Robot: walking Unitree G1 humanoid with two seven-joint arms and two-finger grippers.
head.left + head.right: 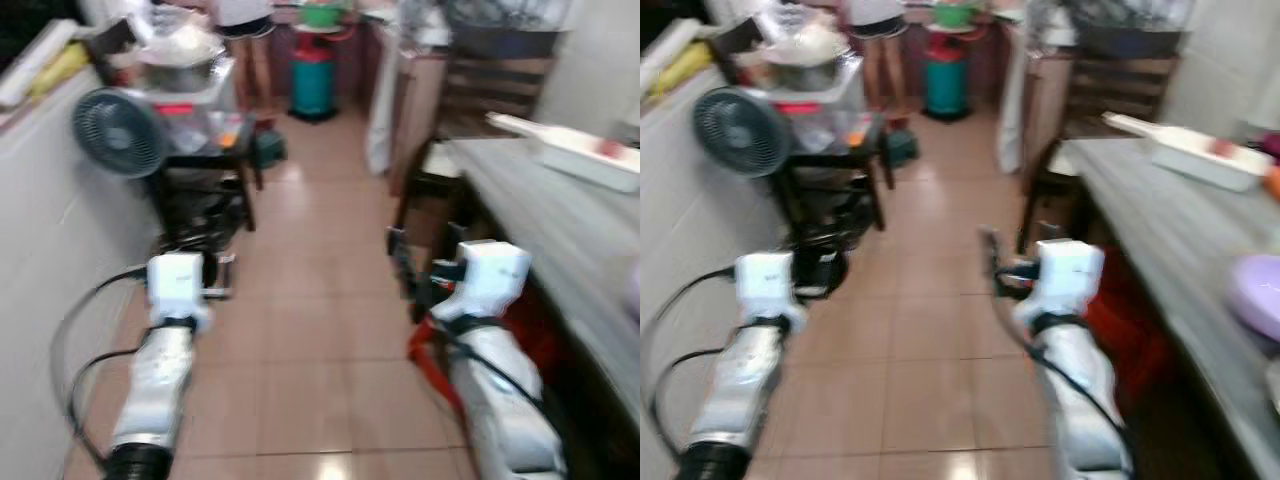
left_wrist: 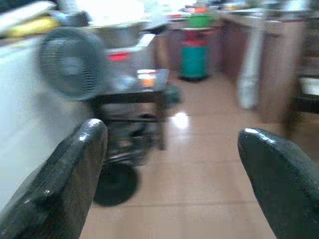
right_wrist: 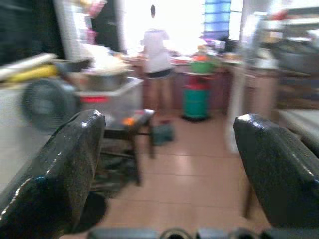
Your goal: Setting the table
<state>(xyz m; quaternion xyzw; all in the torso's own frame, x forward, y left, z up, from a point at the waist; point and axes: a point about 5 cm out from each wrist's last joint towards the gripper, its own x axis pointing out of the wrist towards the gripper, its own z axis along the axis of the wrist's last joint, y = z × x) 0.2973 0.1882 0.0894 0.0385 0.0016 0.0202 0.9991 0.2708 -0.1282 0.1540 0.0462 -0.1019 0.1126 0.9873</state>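
A long grey table (image 1: 560, 220) runs along my right side. On it lie a white tray (image 1: 585, 160) at the far end and a purple plate (image 1: 1260, 295) nearer to me. My right gripper (image 3: 169, 124) is held out over the floor beside the table's edge, open and holding nothing. My left gripper (image 2: 172, 137) is also open, with nothing between its fingers, pointing down the aisle toward the fan. Both views are blurred.
A grey fan (image 1: 118, 130) and a black side table (image 1: 215, 150) piled with pots stand on the left by a white wall. A teal gas cylinder (image 1: 313, 75) and a person (image 1: 245, 30) are at the far end. Tiled floor (image 1: 320, 300) stretches ahead.
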